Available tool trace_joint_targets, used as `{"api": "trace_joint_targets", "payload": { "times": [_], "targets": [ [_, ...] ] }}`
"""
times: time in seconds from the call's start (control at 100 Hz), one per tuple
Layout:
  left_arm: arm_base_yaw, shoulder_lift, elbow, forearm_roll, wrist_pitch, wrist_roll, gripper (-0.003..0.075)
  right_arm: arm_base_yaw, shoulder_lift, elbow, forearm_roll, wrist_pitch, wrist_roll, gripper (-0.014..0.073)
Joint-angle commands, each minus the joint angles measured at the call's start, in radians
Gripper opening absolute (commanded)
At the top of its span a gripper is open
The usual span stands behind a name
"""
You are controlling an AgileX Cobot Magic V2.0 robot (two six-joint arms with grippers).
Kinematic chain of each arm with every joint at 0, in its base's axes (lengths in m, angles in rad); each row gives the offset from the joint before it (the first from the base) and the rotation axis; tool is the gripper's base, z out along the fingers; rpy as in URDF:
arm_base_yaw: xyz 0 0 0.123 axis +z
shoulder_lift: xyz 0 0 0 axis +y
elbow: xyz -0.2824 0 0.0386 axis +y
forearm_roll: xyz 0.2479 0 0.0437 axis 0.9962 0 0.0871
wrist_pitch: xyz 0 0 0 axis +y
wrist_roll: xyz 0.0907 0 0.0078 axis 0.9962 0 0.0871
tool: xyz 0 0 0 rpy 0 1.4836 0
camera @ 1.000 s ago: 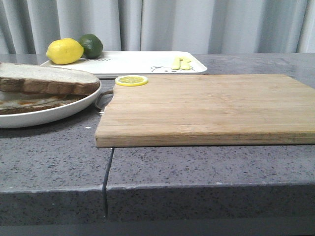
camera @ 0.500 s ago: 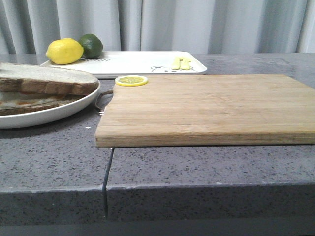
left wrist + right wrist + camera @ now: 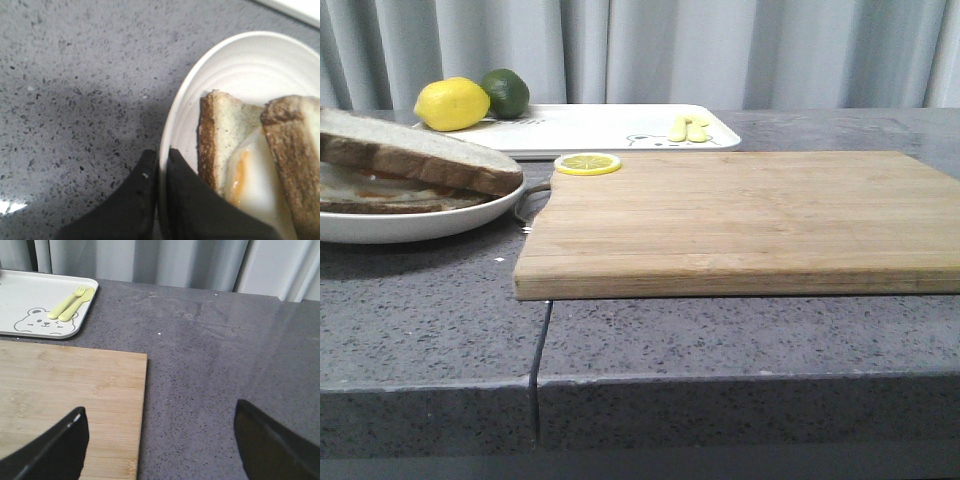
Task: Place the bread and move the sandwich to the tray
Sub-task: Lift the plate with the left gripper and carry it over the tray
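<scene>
Front view: since a second ago the plate (image 3: 415,222) had risen and tilted, the bread (image 3: 415,155) on top sloping. Lift should stay level and slow, or that slice may slide. Tray (image 3: 570,130) sat behind, close by.

Left wrist view: left gripper (image 3: 161,165) was clamped on the plate rim; sandwich (image 3: 250,165) showed brown crust, egg white, orange yolk.

Right wrist view: right gripper (image 3: 160,437) hung spread wide, empty.
</scene>
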Motion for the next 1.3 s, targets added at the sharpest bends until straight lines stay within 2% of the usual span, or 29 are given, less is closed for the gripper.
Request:
{"api": "trace_joint_targets", "payload": {
  "times": [0.0,0.26,0.43,0.54,0.62,0.82,1.1,1.29],
  "targets": [
    [-0.003,-0.064,-0.053,-0.063,-0.032,0.005,-0.0019,-0.004,0.006,-0.027,-0.012,-0.076,-0.005,0.0593],
    [-0.003,-0.107,-0.166,-0.143,-0.031,0.005,-0.0019,-0.004,0.006,-0.027,-0.012,-0.076,-0.005,0.0593],
    [-0.003,-0.057,-0.27,-0.169,-0.032,0.005,-0.0019,-0.004,0.006,-0.027,-0.012,-0.075,-0.005,0.0593],
    [-0.003,0.023,-0.351,-0.206,-0.03,0.009,-0.0019,-0.004,0.006,-0.027,-0.012,-0.075,-0.005,0.0593],
    [-0.003,0.096,-0.415,-0.26,-0.025,0.062,-0.0019,-0.004,0.006,-0.027,-0.012,-0.075,-0.005,0.0593],
    [-0.003,0.286,-0.607,-0.388,0.052,0.138,-0.0019,-0.004,0.006,-0.027,-0.012,-0.075,-0.005,0.0593],
    [-0.007,0.547,-0.881,-0.463,0.178,0.153,-0.0019,-0.004,0.006,-0.027,-0.012,-0.076,-0.005,0.0593],
    [-0.033,0.684,-1.047,-0.469,0.205,0.162,-0.0019,-0.004,0.006,-0.027,-0.012,-0.075,-0.005,0.0593]
  ]
}}
